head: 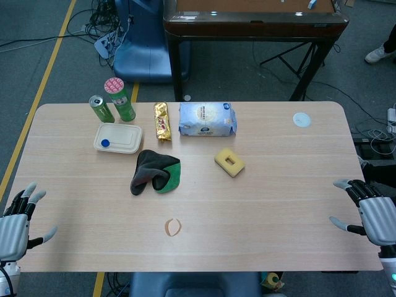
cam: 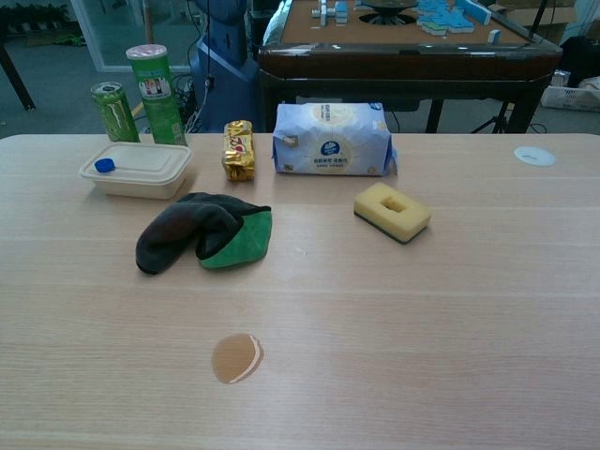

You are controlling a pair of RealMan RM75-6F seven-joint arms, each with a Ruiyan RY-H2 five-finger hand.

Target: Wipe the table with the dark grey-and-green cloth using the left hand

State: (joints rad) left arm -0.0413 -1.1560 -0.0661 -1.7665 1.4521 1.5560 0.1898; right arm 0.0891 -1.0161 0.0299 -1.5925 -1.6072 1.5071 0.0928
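The left hand (head: 15, 224) is hovering off the table's (head: 278, 204) near-left corner, fingers spread, holding nothing — the right hand (head: 371, 213) likewise. The cloth (head: 156, 171) is lying bunched just beyond the brown spill (head: 172, 227) — soft, light, probably best pinched at its raised dark fold

It looked like a robotics lab or test room rather than a home. The pale wooden worktop (head: 278, 204) stood on a grey floor marked with yellow tape lines (head: 38, 93), and loose cables with a power strip (head: 105, 42) lay tangled behind it. A dark-framed mahjong table (cam: 394, 42) with blue tiles stood beyond, beside tripod legs (head: 291, 59) and a blue chair (head: 139, 52).
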